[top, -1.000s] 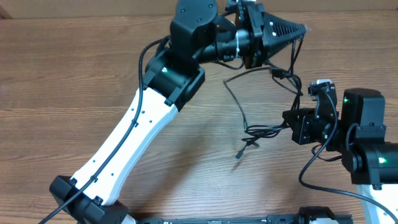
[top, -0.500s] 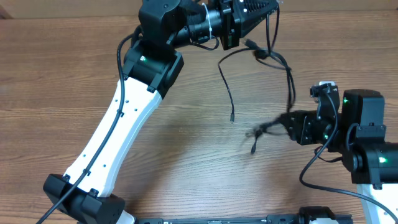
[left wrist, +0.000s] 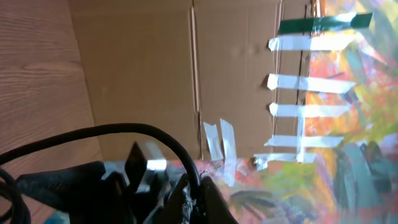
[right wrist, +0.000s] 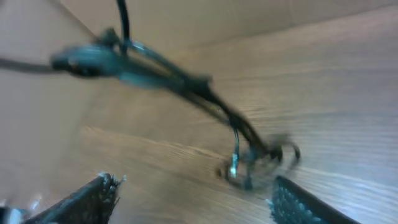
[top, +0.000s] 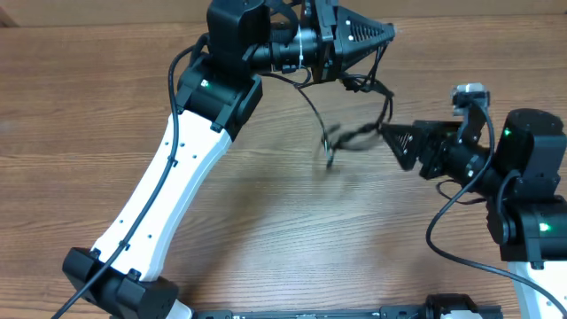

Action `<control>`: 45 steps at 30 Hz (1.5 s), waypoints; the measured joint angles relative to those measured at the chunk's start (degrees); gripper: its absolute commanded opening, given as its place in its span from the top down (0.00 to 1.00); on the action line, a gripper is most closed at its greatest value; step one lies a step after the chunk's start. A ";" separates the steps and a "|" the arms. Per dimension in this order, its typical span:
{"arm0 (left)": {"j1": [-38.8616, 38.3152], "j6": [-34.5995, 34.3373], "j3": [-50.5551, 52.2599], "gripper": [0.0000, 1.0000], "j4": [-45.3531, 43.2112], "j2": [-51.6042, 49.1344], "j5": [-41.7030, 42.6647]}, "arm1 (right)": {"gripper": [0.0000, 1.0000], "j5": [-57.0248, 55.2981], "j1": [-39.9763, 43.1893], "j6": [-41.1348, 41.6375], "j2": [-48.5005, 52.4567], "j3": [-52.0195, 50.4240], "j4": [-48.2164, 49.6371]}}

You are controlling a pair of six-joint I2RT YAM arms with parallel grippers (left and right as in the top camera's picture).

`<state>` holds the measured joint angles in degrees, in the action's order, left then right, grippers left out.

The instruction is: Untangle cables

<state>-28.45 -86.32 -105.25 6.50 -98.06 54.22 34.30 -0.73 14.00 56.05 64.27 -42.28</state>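
The cables (top: 354, 135) are a black tangle over the upper middle of the table (top: 266, 230). They hang from the left gripper (top: 386, 34), which is pinched shut on them up top. From overhead, one loose end dangles toward the wood, and I can't tell if it touches. The right gripper (top: 390, 140) sits just beside the bundle. Overhead it looks like one dark wedge, but its wrist cam shows the fingers (right wrist: 93, 199) spread wide with nothing between them and the blurry tangle just ahead. The left wrist cam mostly gives me cardboard (left wrist: 143, 68), tape strips (left wrist: 305, 81) and one cord arcing past.
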 measured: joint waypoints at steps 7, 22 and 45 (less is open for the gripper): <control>-2.86 5.44 0.00 0.96 0.15 0.00 -0.20 | 0.57 3.65 0.00 23.87 0.00 0.00 5.11; -6.03 8.85 0.00 0.96 0.15 0.00 -0.85 | 0.56 3.80 0.00 35.45 0.02 0.00 9.31; -7.96 11.52 0.00 0.96 5.03 0.00 -4.87 | 0.48 5.33 0.00 27.30 0.17 0.04 9.70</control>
<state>-36.40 -74.81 -105.25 11.53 -98.06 49.34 39.64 -0.73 41.30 56.23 64.31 -32.58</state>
